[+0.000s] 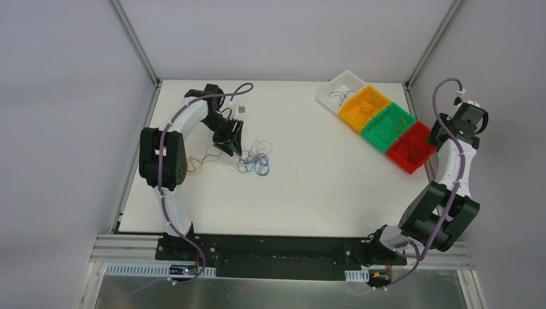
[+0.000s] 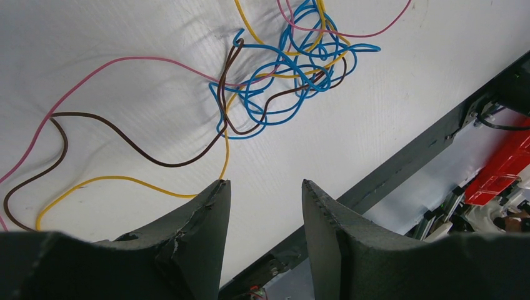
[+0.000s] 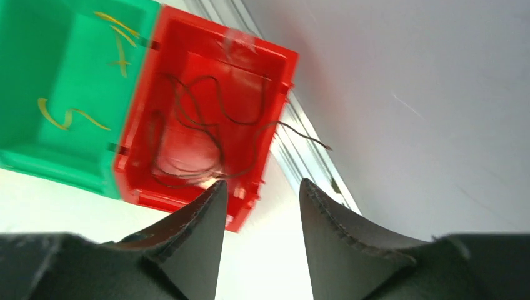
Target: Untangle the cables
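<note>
A bunch of thin cables (image 1: 254,159) lies on the white table left of centre, with loose ends trailing left (image 1: 196,162). In the left wrist view the blue cable (image 2: 294,75) is knotted with brown (image 2: 125,140), yellow (image 2: 106,181) and pink (image 2: 125,62) ones. My left gripper (image 1: 237,149) hangs open and empty just left of the bunch; its fingertips (image 2: 219,190) are near the yellow cable, holding nothing. My right gripper (image 3: 259,187) is open and empty above the right edge of the red bin (image 3: 206,112), which holds dark cables.
A row of bins stands at the back right: white (image 1: 340,92), orange (image 1: 365,107), green (image 1: 387,126) and red (image 1: 411,147), each with sorted cables. A small grey square (image 1: 242,109) lies near the left arm. The table's right edge rail (image 3: 300,156) runs beside the red bin.
</note>
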